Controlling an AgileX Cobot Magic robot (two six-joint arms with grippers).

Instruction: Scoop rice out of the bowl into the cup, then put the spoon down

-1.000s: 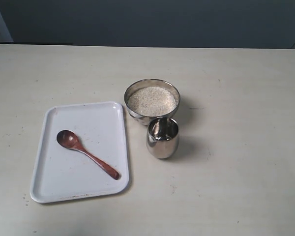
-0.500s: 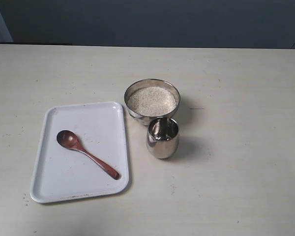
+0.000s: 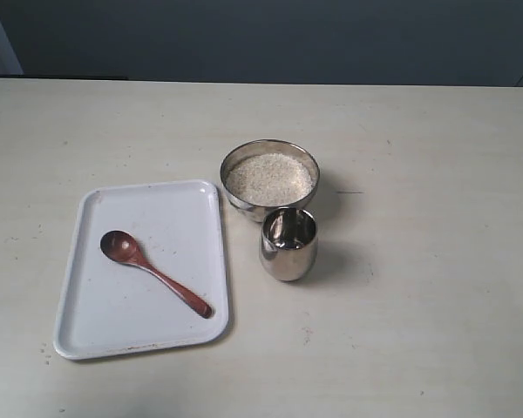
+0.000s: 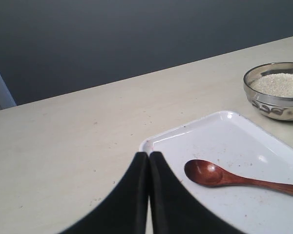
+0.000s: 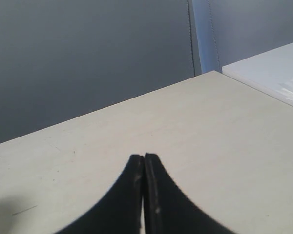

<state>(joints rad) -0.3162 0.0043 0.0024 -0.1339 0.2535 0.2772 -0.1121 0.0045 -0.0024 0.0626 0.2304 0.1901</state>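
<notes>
The steel bowl [image 3: 270, 178] holds off-white rice [image 3: 269, 178] at the table's middle; the bowl [image 4: 276, 92] and its rice [image 4: 279, 84] also show in the left wrist view. Just in front of it stands the steel cup [image 3: 288, 244]. The reddish-brown wooden spoon [image 3: 153, 271] lies on a white tray [image 3: 105, 331], its oval bowl toward the far left. In the left wrist view the spoon [image 4: 219, 175] lies a short way from my left gripper [image 4: 149, 155], which is shut and empty. My right gripper [image 5: 144, 157] is shut over bare table. Neither gripper shows in the exterior view.
The tray [image 4: 234, 131] sits left of the bowl and cup. A dark wall runs behind the table's far edge. In the right wrist view a second white surface [image 5: 273, 68] stands beyond the table's corner.
</notes>
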